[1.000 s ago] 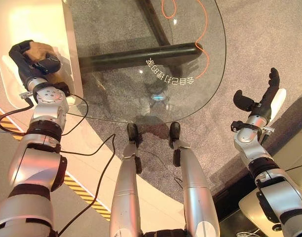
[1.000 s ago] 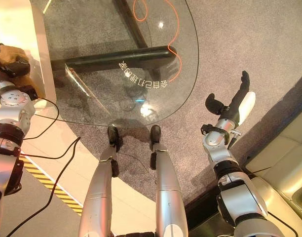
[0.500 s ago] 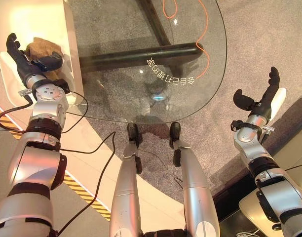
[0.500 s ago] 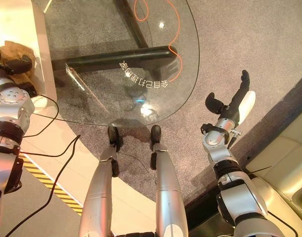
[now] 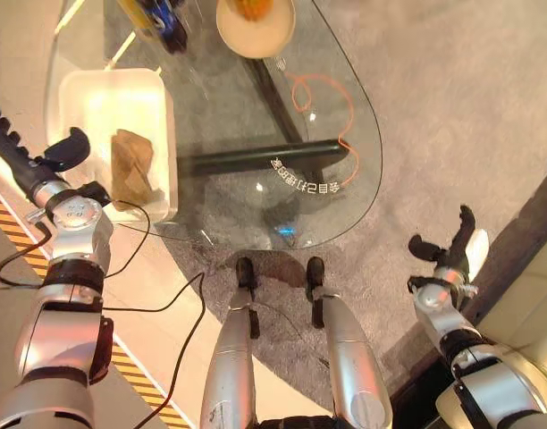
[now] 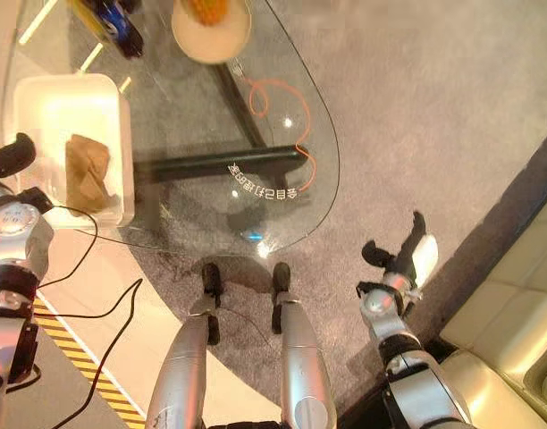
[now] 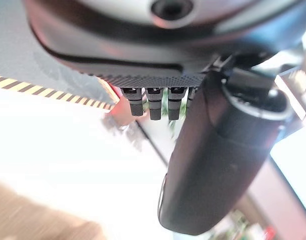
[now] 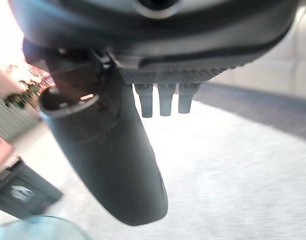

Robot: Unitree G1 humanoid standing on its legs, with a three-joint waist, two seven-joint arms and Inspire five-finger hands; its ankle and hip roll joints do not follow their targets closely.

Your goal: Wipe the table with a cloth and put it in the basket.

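cloth in basket (mirrored table print unreadable), left hand open.

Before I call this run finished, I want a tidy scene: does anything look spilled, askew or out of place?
Nothing stands out. The brown cloth lies crumpled inside the white basket on the glass table. Both hands are open and empty: the left hand beside the basket, the right hand over the carpet.

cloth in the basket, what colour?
Brown, tan in places. The cloth lies crumpled inside the white basket; the left eye view shows it best.
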